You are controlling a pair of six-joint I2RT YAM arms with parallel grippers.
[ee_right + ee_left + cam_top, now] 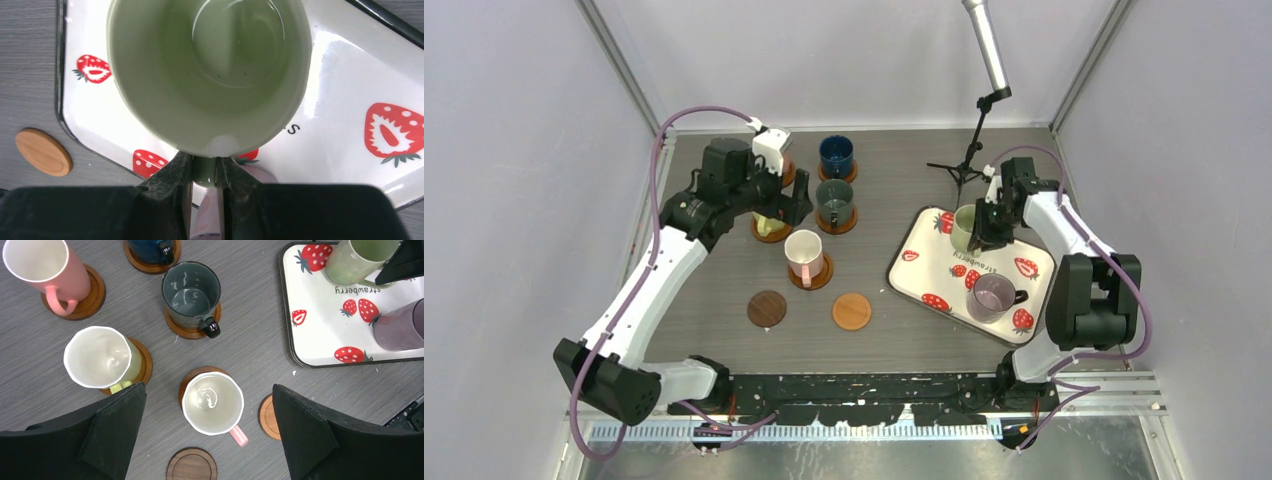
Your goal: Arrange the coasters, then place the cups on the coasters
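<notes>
My right gripper [205, 167] is shut on the handle of the light green cup [205, 65], which stands on the strawberry tray [340, 115] beside the purple cup [991, 297]. My left gripper [208, 387] hangs open above the table, over the cream-pink cup [212, 402] on its coaster. Pink [42, 265], pale yellow [97, 357], dark grey [191, 292] and dark blue [836, 156] cups each stand on a coaster. Two bare coasters lie in front: a dark one [767, 309] and a light one [852, 311].
A microphone stand [969, 160] rises at the back, just behind the tray [934, 275] and the right gripper [981, 225]. Walls close in the table on the left, back and right.
</notes>
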